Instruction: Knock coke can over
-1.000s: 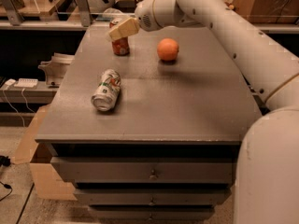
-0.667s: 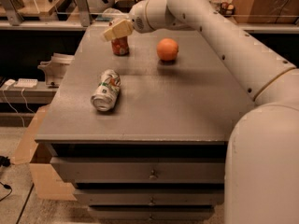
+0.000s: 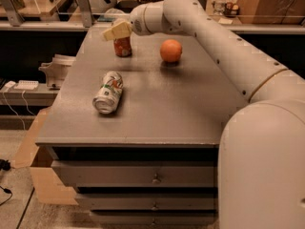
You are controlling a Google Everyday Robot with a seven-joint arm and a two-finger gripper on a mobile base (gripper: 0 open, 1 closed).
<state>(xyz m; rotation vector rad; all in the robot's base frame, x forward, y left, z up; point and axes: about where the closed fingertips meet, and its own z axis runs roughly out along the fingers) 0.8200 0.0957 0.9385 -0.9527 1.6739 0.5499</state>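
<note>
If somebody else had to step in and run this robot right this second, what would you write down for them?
Gripper: at the far left of the table, right in front of the top of the coke can; whether they touch cannot be told.
Coke can: upright near the far edge, left of the orange.
Other can: white and green, lying on its side nearer the front; not the target.
Done: the arm has come close to the coke can.
Left: tip the coke can over, probably with a sideways push at its top.
</note>
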